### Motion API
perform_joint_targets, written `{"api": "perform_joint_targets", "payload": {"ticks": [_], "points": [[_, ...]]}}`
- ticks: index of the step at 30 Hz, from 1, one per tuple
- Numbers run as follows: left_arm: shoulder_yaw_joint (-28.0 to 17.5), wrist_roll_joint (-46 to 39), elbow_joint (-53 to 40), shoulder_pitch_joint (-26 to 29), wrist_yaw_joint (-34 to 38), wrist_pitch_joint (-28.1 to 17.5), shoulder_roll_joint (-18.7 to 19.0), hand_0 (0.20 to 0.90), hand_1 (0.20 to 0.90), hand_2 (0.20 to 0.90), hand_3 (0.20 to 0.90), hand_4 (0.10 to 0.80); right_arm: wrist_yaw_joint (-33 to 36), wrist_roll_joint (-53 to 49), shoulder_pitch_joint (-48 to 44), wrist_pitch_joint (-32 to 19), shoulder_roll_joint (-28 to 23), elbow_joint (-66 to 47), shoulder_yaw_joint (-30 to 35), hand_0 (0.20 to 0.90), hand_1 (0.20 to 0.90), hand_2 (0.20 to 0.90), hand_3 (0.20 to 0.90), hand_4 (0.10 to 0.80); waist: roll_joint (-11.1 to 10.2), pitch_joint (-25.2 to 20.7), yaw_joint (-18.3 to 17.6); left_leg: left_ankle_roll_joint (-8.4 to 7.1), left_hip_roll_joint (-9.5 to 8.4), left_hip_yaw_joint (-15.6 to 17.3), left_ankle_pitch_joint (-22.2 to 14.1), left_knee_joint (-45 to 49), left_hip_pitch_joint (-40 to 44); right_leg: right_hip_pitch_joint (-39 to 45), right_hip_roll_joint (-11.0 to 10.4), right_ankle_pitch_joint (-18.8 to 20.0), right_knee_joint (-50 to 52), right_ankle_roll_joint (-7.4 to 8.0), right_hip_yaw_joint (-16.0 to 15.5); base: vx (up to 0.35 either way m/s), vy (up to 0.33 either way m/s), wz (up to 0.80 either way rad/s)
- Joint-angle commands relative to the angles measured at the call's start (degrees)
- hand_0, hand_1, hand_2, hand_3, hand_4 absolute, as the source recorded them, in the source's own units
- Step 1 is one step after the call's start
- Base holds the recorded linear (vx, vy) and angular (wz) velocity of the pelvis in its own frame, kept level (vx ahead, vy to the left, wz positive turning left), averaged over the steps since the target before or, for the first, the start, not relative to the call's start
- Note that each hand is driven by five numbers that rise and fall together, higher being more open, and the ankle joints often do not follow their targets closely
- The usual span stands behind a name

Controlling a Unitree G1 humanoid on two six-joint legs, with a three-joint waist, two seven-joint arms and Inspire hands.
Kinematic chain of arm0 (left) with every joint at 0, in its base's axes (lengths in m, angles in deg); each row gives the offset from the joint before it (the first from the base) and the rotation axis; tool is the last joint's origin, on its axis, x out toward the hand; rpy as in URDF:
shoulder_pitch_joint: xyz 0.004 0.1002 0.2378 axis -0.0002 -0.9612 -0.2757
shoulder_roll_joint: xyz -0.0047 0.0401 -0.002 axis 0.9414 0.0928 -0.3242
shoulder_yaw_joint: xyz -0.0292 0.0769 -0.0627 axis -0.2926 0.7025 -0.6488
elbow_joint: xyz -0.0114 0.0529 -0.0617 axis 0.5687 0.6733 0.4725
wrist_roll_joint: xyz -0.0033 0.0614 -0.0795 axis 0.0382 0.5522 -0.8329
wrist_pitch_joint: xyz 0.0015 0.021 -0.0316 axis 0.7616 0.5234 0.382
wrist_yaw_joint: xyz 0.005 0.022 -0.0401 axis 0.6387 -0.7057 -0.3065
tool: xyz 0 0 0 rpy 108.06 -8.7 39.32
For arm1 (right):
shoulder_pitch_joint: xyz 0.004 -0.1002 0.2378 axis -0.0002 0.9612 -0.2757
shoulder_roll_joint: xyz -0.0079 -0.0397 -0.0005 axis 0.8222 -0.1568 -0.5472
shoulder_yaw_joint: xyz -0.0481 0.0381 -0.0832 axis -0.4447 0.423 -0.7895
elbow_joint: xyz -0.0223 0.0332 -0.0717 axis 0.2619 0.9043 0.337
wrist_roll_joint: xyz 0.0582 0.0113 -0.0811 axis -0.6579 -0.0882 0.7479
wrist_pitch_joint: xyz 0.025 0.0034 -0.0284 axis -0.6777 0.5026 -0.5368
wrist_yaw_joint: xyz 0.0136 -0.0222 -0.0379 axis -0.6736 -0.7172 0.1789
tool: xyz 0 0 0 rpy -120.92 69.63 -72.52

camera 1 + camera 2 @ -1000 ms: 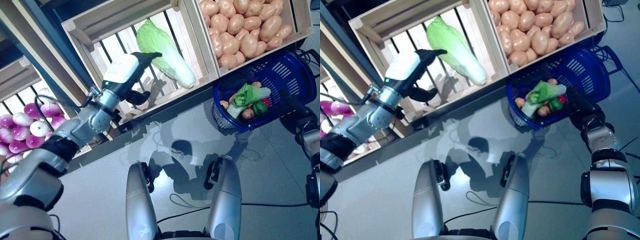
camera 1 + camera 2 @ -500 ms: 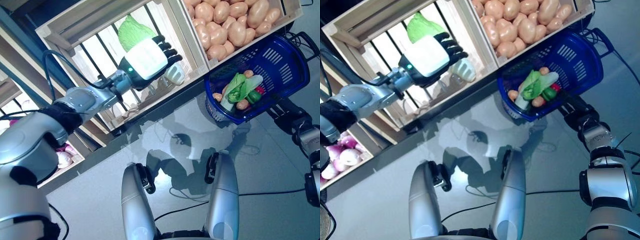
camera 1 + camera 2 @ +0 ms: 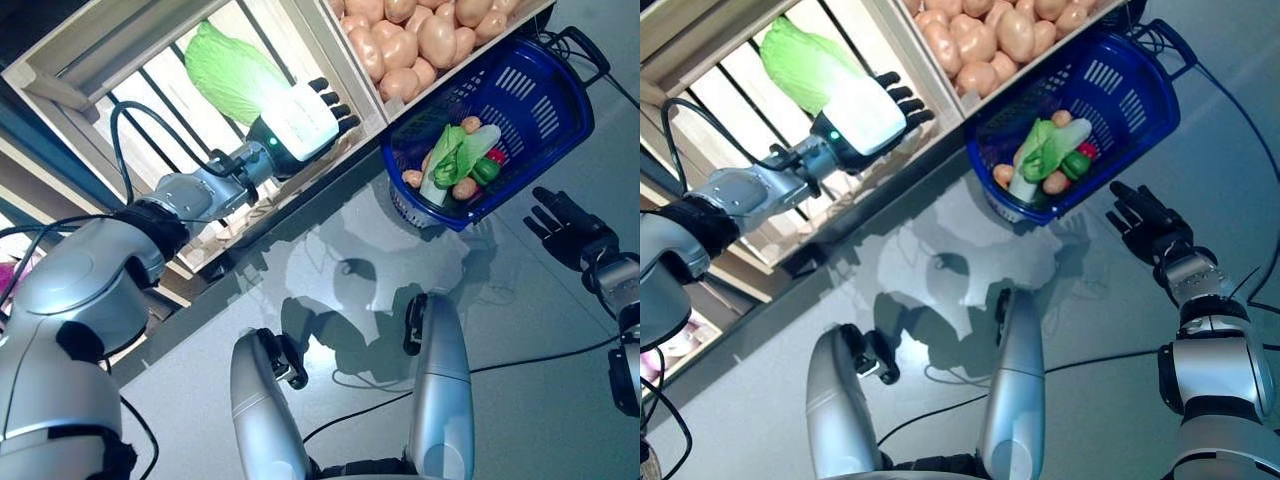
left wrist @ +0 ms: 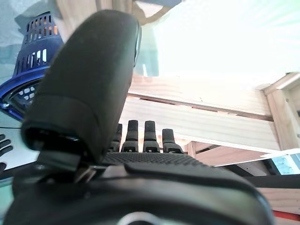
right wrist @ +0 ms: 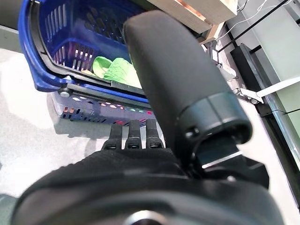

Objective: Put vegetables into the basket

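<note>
— What do the head views give you that your wrist cameras don't?

— From above I see one napa cabbage [image 3: 235, 75] lying in the slatted wooden crate [image 3: 80, 60], and my left hand [image 3: 300, 115] laid flat over its pale lower end, fingers straight. My left wrist view shows those straight fingers [image 4: 149, 136] against the crate's planks, and the cabbage only as a pale, washed-out expanse.

— And to the right of that?

— A second crate holds a pile of potatoes [image 3: 420, 40], too many and too cut off by the frame to count. Just below its front edge, on the floor, stands one blue basket [image 3: 560, 105]. In it lie two leafy green bok choys [image 3: 450, 160], a small green pepper [image 3: 487, 170], something red, and a few potatoes.

— Your right hand?

— My right hand [image 3: 562, 225] hangs near the basket, apart from it, fingers spread and empty. Its wrist view shows the basket's rim close up, and green leaves inside.
</note>
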Motion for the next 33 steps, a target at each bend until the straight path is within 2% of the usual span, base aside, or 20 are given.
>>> {"api": "perform_joint_targets", "payload": {"ticks": [1, 4, 13, 22, 27, 33], "points": [[-3.13, -2.40, 4.02, 8.74, -1.10, 5.43, 3.17, 0.900, 0.900, 0.900, 0.900, 0.800, -4.71, -2.86, -0.18, -2.20, -1.48, -0.97, 2.04, 0.900, 0.900, 0.900, 0.900, 0.800, -2.42, -0.14, -0.98, -3.98, 2.54, -4.39, -1.91, 2.34, -5.22, 0.86, -5.07, 8.69, -6.95, 4.53, 1.81, 0.000, 0.000, 0.00], [-3.55, -2.71, 5.33, 8.65, -1.06, 6.19, 3.06, 0.900, 0.900, 0.900, 0.900, 0.800, -4.82, -3.21, 0.14, -2.41, -1.48, -1.51, 1.62, 0.900, 0.900, 0.900, 0.900, 0.800, -2.61, -0.14, -0.93, -3.90, 2.82, -4.85, -2.18, 3.36, -6.84, -0.72, -5.28, 8.84, -6.31, 4.50, 2.07, 0.000, 0.000, 0.00], [-4.07, -5.10, 10.79, 8.95, -8.02, 11.55, 2.16, 0.900, 0.900, 0.900, 0.900, 0.800, -5.79, -3.57, 0.70, -2.27, -1.90, -3.49, 1.24, 0.900, 0.900, 0.900, 0.900, 0.800, -3.50, -0.14, -1.11, -4.01, 3.85, -7.30, -3.00, 7.55, -13.23, -7.11, -5.56, 9.07, -2.83, 4.77, 3.98, -0.008, 0.005, -0.03], [-2.96, -2.92, 14.17, 11.54, -4.21, 7.57, 1.90, 0.900, 0.900, 0.900, 0.900, 0.800, -8.06, -4.37, 2.91, -2.13, -1.19, -6.98, 0.62, 0.900, 0.900, 0.900, 0.900, 0.800, -4.26, -0.69, -1.69, -3.64, 5.08, -9.86, -4.05, 11.99, -18.66, -12.40, -5.75, 8.76, 0.64, 4.28, 5.83, -0.009, 0.011, -0.04], [-2.83, -0.99, 14.67, 11.83, 2.52, 5.68, 1.98, 0.900, 0.900, 0.900, 0.900, 0.800, -8.73, -3.65, 3.95, -1.77, -0.90, -7.36, 0.60, 0.900, 0.900, 0.900, 0.900, 0.800, -4.47, -1.65, -2.02, -3.39, 5.56, -10.51, -4.39, 13.38, -20.04, -14.13, -5.72, 8.66, 1.94, 3.93, 6.40, 0.025, 0.018, -0.06], [-2.59, -2.16, 15.14, 12.01, -3.01, 7.25, 2.48, 0.900, 0.900, 0.900, 0.900, 0.800, -9.46, -3.78, 5.94, -1.62, -0.87, -7.47, 1.54, 0.900, 0.900, 0.900, 0.900, 0.800, -4.56, -2.78, -2.28, -3.09, 6.30, -11.47, -5.01, 16.02, -21.67, -16.01, -5.74, 7.86, 4.51, 3.37, 7.33, 0.059, 0.005, -0.03]]}}
